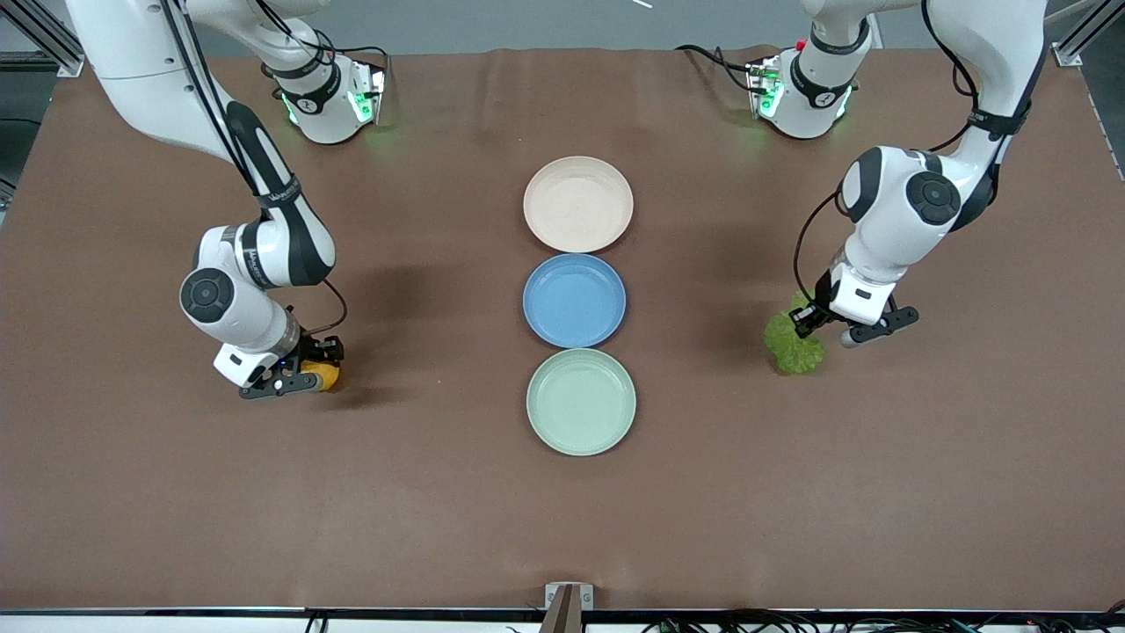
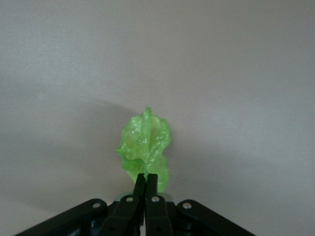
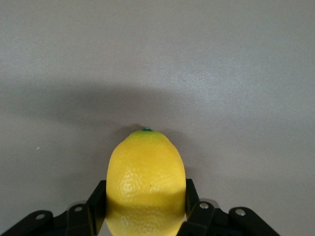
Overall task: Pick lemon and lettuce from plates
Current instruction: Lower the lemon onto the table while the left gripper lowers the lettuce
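Already all three plates sit bare; right gripper (image 1: 312, 376) clamps the lemon (image 1: 323, 375), left gripper (image 1: 813, 323) pinches the lettuce (image 1: 791, 345), off to either side.

1. A brown table (image 1: 422, 492) carries three plates in one line down its middle.
2. The beige plate (image 1: 577, 204) lies farthest from the front camera.
3. The blue plate (image 1: 574, 301) sits between, just beside both neighbours.
4. The green plate (image 1: 581, 402) lies nearest the front camera.
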`<act>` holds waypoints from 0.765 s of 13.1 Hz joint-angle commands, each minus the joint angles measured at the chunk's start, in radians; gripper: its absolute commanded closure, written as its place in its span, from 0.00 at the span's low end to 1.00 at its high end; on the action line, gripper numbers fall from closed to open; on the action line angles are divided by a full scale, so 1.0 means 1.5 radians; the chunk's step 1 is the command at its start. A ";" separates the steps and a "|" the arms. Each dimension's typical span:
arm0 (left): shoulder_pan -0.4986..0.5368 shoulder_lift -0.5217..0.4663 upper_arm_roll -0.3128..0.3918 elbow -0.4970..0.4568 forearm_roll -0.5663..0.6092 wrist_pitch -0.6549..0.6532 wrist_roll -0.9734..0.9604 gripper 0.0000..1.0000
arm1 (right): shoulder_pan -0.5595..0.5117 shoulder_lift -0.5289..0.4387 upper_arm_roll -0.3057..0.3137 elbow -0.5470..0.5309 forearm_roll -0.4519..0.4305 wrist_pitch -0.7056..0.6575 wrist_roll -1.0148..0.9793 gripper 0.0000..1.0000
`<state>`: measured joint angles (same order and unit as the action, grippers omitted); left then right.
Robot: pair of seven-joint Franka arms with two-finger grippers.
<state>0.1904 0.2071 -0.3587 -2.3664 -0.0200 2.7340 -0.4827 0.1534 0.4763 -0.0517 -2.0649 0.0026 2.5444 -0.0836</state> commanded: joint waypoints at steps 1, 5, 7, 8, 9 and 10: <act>0.027 0.015 -0.010 -0.011 0.002 0.013 0.046 0.97 | -0.021 0.009 0.014 0.005 0.006 0.003 -0.015 0.79; 0.048 0.039 -0.009 -0.009 0.002 0.012 0.132 0.84 | -0.024 0.004 0.016 0.015 0.007 -0.007 -0.013 0.00; 0.048 0.035 -0.009 0.001 0.003 0.008 0.165 0.26 | -0.024 -0.013 0.016 0.045 0.007 -0.061 -0.014 0.00; 0.048 0.028 -0.009 0.011 0.003 0.000 0.188 0.12 | -0.025 -0.020 0.017 0.072 0.007 -0.111 -0.014 0.00; 0.048 0.018 -0.008 0.023 0.005 -0.030 0.209 0.00 | -0.026 -0.026 0.017 0.110 0.007 -0.170 -0.013 0.00; 0.050 0.011 -0.007 0.044 0.006 -0.075 0.224 0.00 | -0.026 -0.028 0.017 0.156 0.007 -0.237 -0.011 0.00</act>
<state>0.2515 0.2609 -0.3589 -2.3407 -0.0200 2.7154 -0.1925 0.1428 0.4638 -0.0489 -1.9231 0.0027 2.3353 -0.0866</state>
